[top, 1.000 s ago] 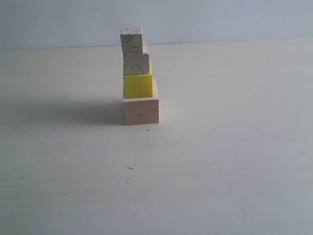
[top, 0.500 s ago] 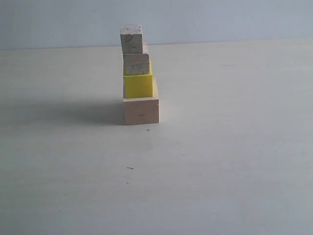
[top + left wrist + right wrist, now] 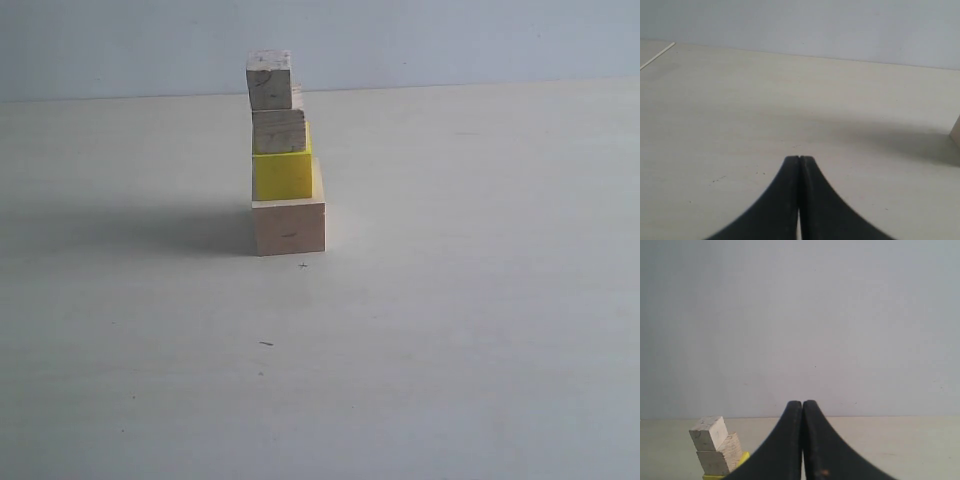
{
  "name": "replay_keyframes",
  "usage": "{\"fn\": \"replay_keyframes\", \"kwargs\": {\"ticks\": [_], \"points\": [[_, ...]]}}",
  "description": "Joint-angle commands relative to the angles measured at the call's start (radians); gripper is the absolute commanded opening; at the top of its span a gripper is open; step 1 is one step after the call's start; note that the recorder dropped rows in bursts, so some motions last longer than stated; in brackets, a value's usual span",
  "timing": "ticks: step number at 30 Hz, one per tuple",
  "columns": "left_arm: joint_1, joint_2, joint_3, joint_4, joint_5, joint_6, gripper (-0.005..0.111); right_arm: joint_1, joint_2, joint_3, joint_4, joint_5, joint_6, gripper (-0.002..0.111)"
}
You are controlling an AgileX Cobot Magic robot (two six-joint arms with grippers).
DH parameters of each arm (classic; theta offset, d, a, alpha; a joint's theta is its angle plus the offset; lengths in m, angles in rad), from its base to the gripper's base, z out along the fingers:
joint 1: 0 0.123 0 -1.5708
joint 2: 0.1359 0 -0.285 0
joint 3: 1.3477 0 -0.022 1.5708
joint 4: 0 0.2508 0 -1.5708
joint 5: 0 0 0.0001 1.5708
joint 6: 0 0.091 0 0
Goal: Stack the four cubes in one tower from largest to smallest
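Observation:
A tower stands on the table in the exterior view. The large pale wooden cube [image 3: 289, 228] is at the bottom, the bright yellow cube [image 3: 282, 175] on it, the smaller grained wooden cube [image 3: 279, 131] above that, and the smallest wooden cube [image 3: 270, 80] on top, shifted slightly left. No gripper shows in the exterior view. My left gripper [image 3: 799, 158] is shut on nothing, above bare table. My right gripper [image 3: 802, 403] is shut on nothing; beside it the smallest cube [image 3: 709, 433], the grained cube [image 3: 720, 455] and a strip of the yellow cube [image 3: 742, 460] show.
The pale table [image 3: 450, 300] spreads around the tower, with a grey wall [image 3: 450, 40] behind. A sliver of the large cube [image 3: 956, 131] and its shadow show at the edge of the left wrist view.

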State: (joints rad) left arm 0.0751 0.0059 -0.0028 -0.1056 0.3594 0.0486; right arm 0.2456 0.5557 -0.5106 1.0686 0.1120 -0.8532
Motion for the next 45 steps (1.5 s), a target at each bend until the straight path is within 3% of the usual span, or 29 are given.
{"fn": "replay_keyframes", "kwargs": {"ticks": [1, 30, 45], "points": [[-0.006, -0.006, 0.003, 0.007, -0.004, 0.000, 0.000, -0.002, -0.004, 0.006, 0.000, -0.006, 0.001, 0.000], [-0.006, -0.006, 0.003, 0.007, -0.004, 0.000, 0.000, -0.002, -0.005, 0.006, 0.000, -0.011, 0.001, 0.000], [-0.006, -0.006, 0.003, 0.007, -0.006, 0.000, 0.000, -0.335, -0.189, 0.006, -0.140, 0.085, 0.001, 0.000]]}}
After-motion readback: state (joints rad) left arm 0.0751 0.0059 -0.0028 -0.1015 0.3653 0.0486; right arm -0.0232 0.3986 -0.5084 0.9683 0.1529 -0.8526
